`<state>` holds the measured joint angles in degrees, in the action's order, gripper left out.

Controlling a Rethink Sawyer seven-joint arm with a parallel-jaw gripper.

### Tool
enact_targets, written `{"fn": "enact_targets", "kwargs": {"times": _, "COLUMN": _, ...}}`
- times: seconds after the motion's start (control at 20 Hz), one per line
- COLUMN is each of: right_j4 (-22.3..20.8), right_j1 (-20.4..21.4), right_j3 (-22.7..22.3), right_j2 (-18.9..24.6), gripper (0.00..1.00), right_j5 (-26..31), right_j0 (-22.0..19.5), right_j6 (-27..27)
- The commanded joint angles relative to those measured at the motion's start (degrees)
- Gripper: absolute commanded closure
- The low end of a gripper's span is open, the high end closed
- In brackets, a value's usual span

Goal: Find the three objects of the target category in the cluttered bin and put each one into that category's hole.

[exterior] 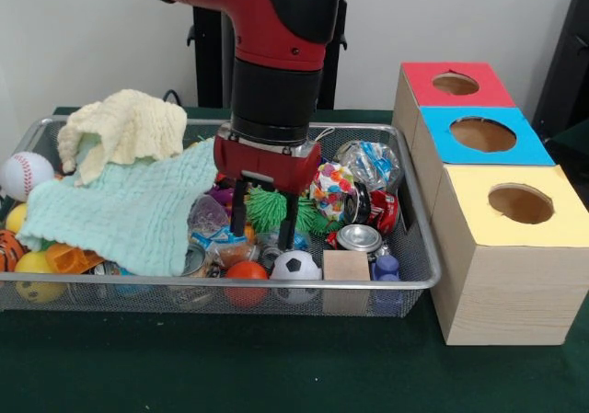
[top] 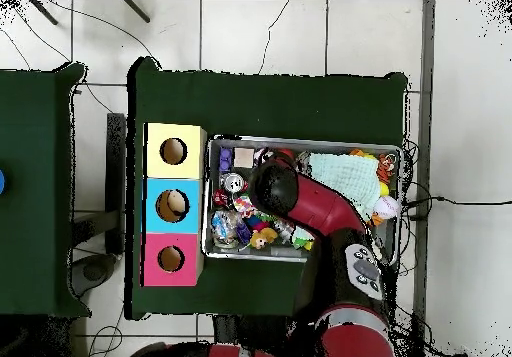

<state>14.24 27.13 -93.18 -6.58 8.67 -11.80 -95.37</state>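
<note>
The claw [exterior: 268, 218] hangs over the middle of the wire bin [exterior: 419, 247], its two black fingers [exterior: 238, 209] spread apart with nothing between them, tips down among the clutter beside a green spiky toy [exterior: 267, 207]. Room to move is tight: a mint cloth [exterior: 129, 212] crowds the claw's left in the front view, with a cream cloth [exterior: 124, 126] heaped on it toward the far rim. Along the near rim sit an orange ball [exterior: 247, 271], a soccer ball [exterior: 295, 266], a wooden block [exterior: 345, 266] and a can [exterior: 359, 238] — all packed close. A baseball [exterior: 26, 174] lies at the bin's left end. Just beside the right rim stand three boxes, touching in a row: red [exterior: 456, 84] farthest, blue [exterior: 480, 135] in the middle, yellow [exterior: 515, 206] nearest, each with a round hole on top. Which category is wanted cannot be told. From overhead, the arm [top: 310, 208] covers much of the bin, and green worktop [top: 270, 98] lies bare around it.
</note>
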Motion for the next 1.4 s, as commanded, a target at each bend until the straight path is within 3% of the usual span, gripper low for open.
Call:
{"fn": "enact_targets", "kwargs": {"times": 0.05, "right_j4": 3.27, "right_j1": 1.0, "right_j3": -5.62, "right_j2": 1.35, "gripper": 0.0, "right_j5": 0.3, "right_j0": 0.94, "right_j6": -15.48}}
{"fn": "enact_targets", "kwargs": {"times": 0.3, "right_j4": 4.23, "right_j1": 1.39, "right_j3": -6.61, "right_j2": 1.09, "gripper": 0.0, "right_j5": 0.33, "right_j0": 2.05, "right_j6": -15.67}}
{"fn": "enact_targets", "kwargs": {"times": 0.65, "right_j4": 2.72, "right_j1": 0.06, "right_j3": -5.36, "right_j2": 2.6, "gripper": 0.0, "right_j5": 1.75, "right_j0": 0.17, "right_j6": -11.92}}
{"fn": "enact_targets", "kwargs": {"times": 1.4, "right_j4": 0.7, "right_j1": -5.94, "right_j3": -0.9, "right_j2": 4.24, "gripper": 0.0, "right_j5": 0.59, "right_j0": -1.73, "right_j6": -8.27}}
